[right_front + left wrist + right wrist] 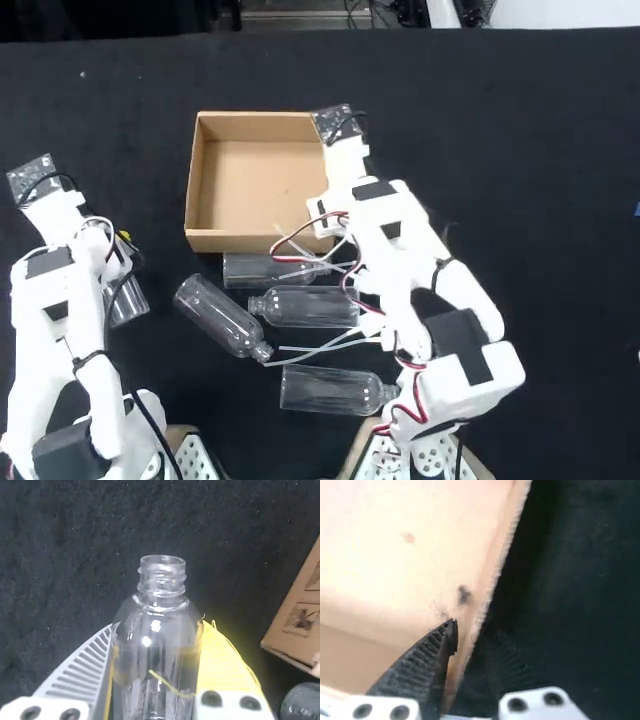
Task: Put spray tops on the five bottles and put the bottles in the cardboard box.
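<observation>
My left gripper (120,262) (156,645) is at the table's left, shut on a clear bottle (126,298) (159,625) whose threaded neck is bare, with no spray top. The cardboard box (255,180) (395,555) (300,625) stands open at the middle back. My right gripper (326,188) (472,640) straddles the box's right wall, one finger inside and one outside, closed on the wall. Lying on the table in front of the box are several more clear bottles (305,307), all uncapped. Thin white dip tubes (318,346) poke out from under the right arm.
The table is covered in black cloth (520,150), with free room to the right and behind the box. The lying bottles (335,390) crowd the space between the two arm bases. The right arm reaches over them.
</observation>
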